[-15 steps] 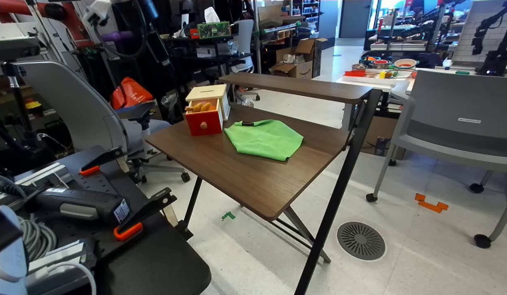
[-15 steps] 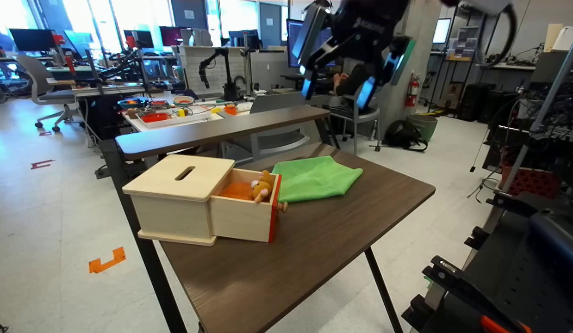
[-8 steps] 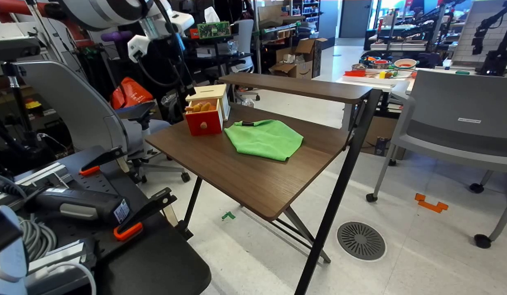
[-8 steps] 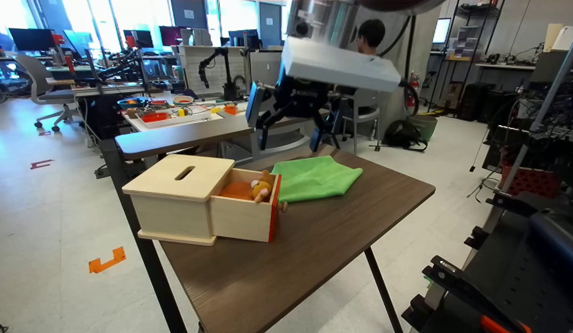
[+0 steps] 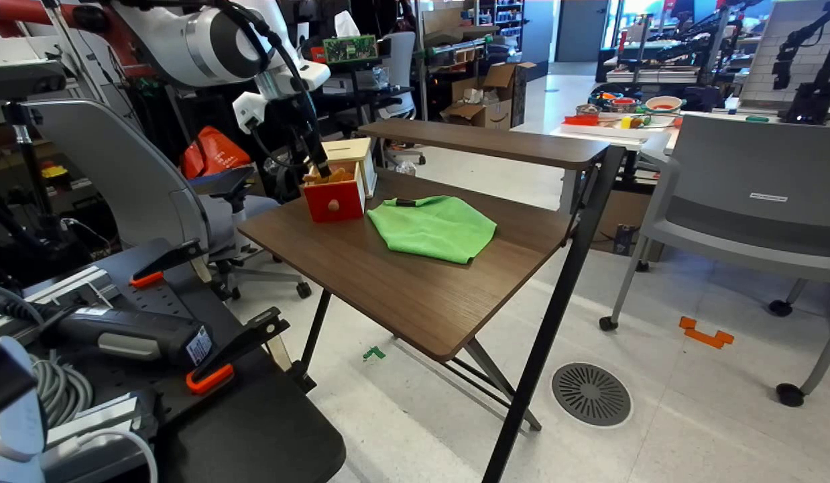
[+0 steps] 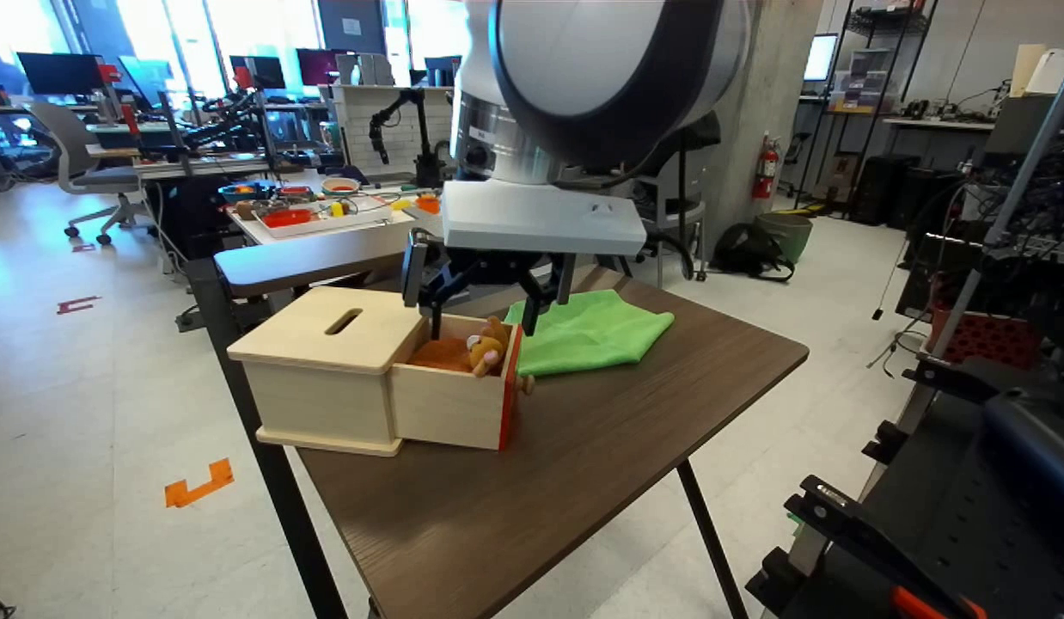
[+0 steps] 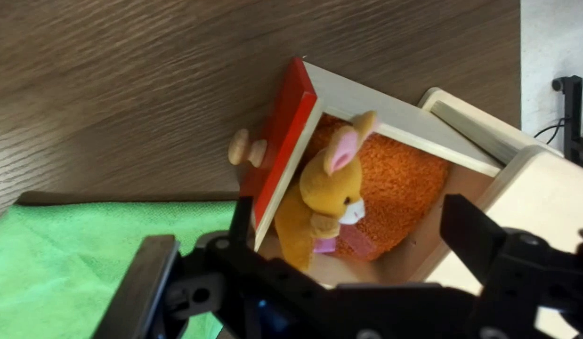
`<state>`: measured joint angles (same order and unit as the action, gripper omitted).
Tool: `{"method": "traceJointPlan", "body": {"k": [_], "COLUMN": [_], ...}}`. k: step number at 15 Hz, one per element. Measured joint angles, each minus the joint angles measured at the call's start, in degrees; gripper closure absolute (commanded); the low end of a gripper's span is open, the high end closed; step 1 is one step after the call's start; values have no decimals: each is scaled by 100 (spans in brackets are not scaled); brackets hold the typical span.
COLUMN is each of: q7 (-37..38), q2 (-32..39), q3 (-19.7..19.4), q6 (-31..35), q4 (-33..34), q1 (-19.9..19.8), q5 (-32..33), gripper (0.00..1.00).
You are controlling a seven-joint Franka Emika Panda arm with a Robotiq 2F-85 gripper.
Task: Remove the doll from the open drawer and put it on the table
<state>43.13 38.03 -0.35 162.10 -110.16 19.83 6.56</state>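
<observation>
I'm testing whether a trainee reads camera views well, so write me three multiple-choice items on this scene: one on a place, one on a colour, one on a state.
1. Where is the doll?
A) On the green cloth
B) In the open drawer
C) On the raised shelf

2. What colour is the drawer's front panel?
A) Blue
B) White
C) Red

3. What state is the end effector in?
A) Open
B) Shut on the doll
C) Shut, holding nothing

1: B, as the wrist view looks down on it inside.
2: C, as the panel's red face shows in the wrist view.
3: A, as its fingers stand wide apart in the wrist view.
</observation>
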Motion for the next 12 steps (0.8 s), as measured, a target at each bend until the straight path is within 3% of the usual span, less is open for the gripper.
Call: {"method": "traceJointPlan", "body": {"k": [9, 10, 12], "q7": [-14, -15, -15], "q2": [479, 479, 479], "q3": [-177, -190, -221], "q6": [-17, -17, -17], "q4": [629, 640, 648], "q1": [169, 169, 169], "q5": [-244, -256, -268], "gripper": [95, 100, 100]}}
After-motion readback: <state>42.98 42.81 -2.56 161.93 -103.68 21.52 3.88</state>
